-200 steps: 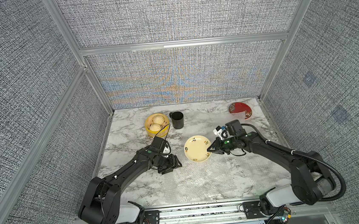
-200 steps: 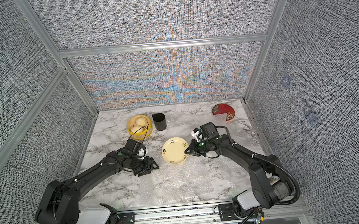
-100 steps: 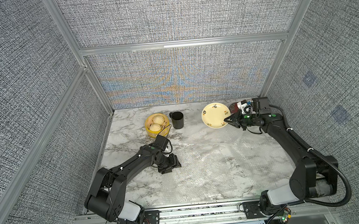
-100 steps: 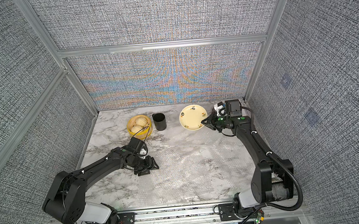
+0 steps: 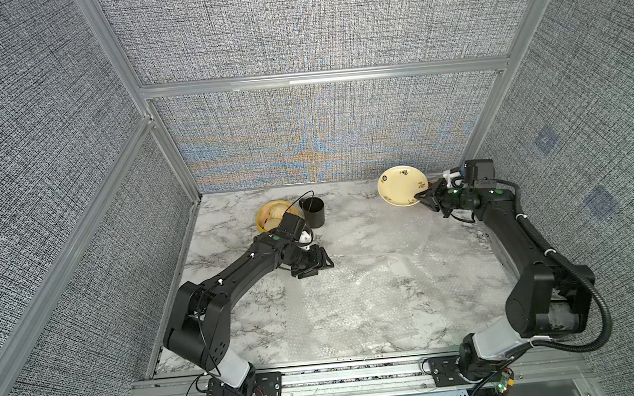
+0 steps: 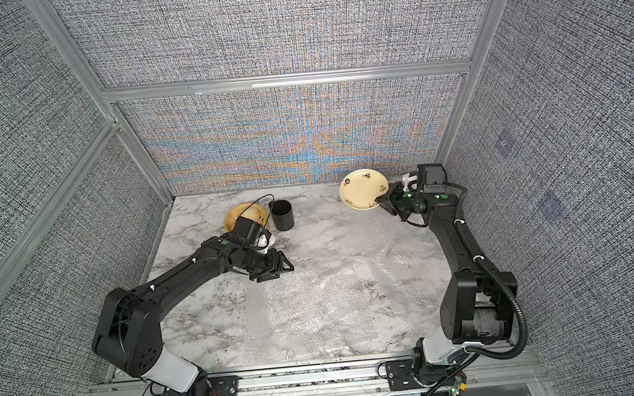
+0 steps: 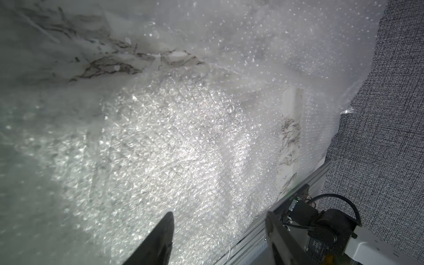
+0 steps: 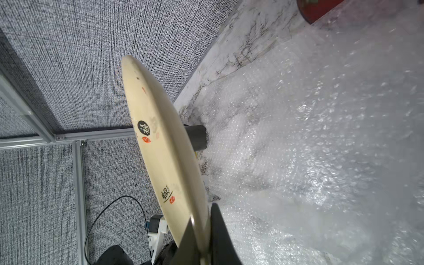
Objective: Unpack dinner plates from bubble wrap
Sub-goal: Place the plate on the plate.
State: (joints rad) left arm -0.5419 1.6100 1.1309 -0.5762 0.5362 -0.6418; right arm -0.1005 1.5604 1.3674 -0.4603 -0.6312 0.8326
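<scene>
Grey woven fabric panels (image 5: 292, 21) in aluminium frames (image 5: 320, 77) enclose the white, grey-veined marble tabletop (image 5: 347, 200) on the left, right and far sides.

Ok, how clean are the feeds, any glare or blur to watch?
Left wrist view: hard glare off the bubble wrap, the edges dim and soft. Right wrist view: the cream plate is sharp, the wrap behind it smeared. Both top views: sharp, but rainbow bands on the back wall.

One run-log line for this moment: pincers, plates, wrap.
right pincer: shut on cream plate rim, plate lifted and tilted | left pincer: open, empty, above bubble wrap | dark red plate: on table
</scene>
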